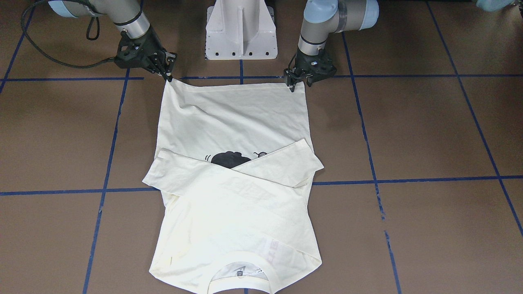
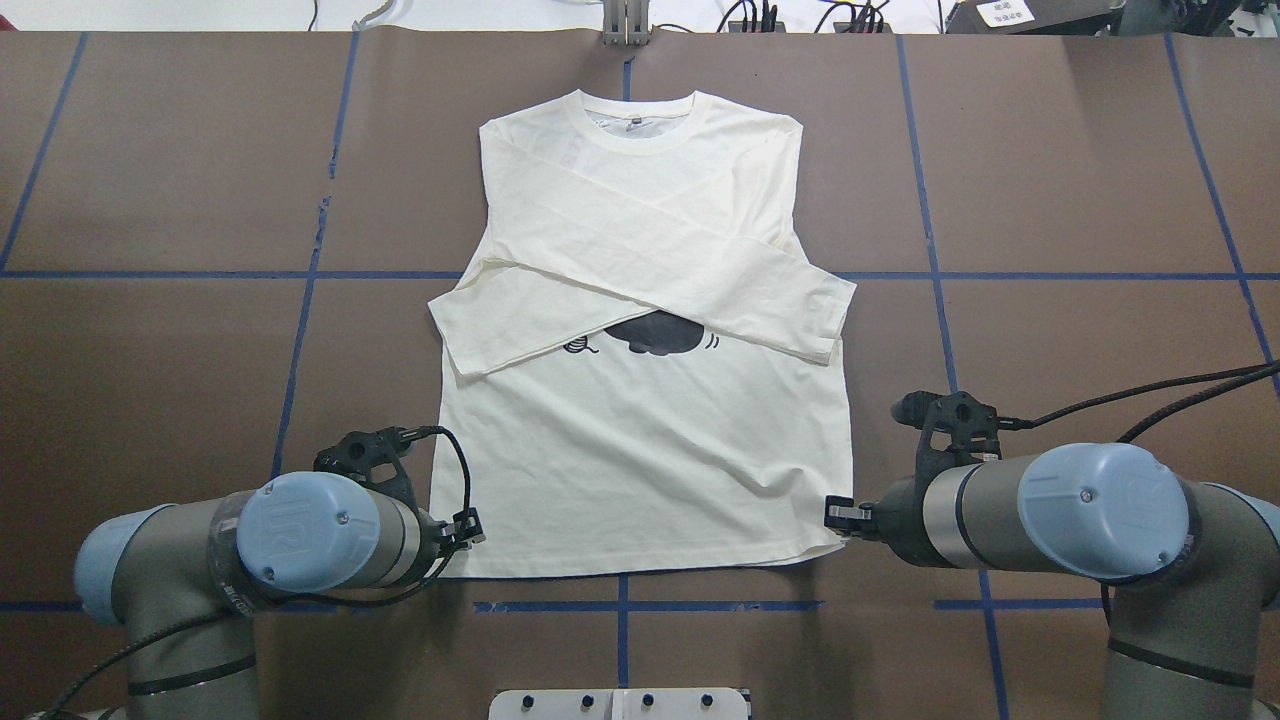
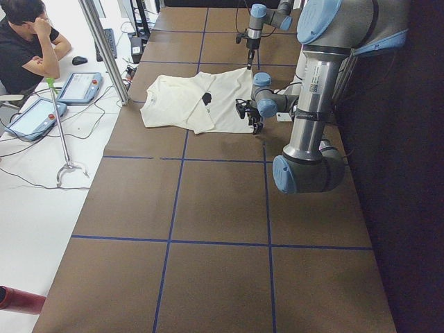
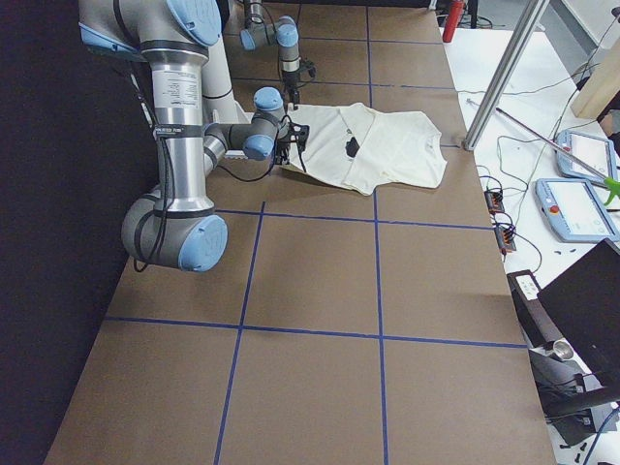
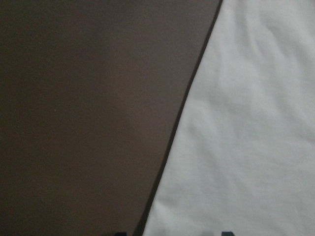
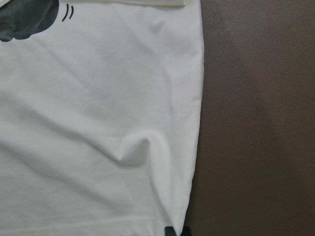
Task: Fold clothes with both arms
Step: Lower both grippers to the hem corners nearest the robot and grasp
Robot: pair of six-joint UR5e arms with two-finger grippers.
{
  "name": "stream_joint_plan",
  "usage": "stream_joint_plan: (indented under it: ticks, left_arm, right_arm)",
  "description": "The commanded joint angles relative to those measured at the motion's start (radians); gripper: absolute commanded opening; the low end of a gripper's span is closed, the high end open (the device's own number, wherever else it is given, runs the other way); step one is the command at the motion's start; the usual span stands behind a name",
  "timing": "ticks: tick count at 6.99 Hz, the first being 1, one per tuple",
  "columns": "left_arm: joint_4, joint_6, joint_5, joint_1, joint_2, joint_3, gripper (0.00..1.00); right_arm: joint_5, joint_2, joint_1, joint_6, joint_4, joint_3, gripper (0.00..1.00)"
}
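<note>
The clothes are one cream long-sleeved T-shirt (image 1: 233,118) (image 2: 640,470), flat on the brown table, collar away from the robot. Both sleeves lie crossed over the chest and half cover a black cat print (image 2: 655,335). My right gripper (image 1: 168,76) (image 2: 835,518) is shut on one hem corner, which rises slightly to its tips; the right wrist view shows a pucker in the cloth (image 6: 140,147) near them. My left gripper (image 1: 295,85) (image 2: 468,530) sits at the other hem corner, its tips apart on either side of the shirt's edge (image 5: 177,123).
The white pedestal base (image 1: 241,32) stands between the arms. Blue tape lines (image 2: 620,605) grid the table. Beyond the far table edge a person (image 3: 28,41) sits by control tablets (image 3: 80,87), next to a metal post (image 3: 104,48).
</note>
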Motion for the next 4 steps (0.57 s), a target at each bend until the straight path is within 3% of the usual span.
stream_joint_plan:
  ticks: [1, 3, 4]
  left_arm:
    - [0.004, -0.005, 0.000, 0.008, 0.001, 0.001, 0.66]
    - [0.004, -0.005, 0.000, 0.008, 0.002, -0.001, 0.24]
    - [0.004, -0.004, 0.000, 0.005, 0.001, -0.002, 0.10]
  right_arm:
    - [0.000, -0.001, 0.001, 0.000, 0.000, -0.002, 0.00]
    - [0.000, -0.001, 0.003, 0.000, 0.000, -0.002, 0.00]
    - [0.002, -0.001, 0.007, 0.000, 0.000, -0.002, 0.00]
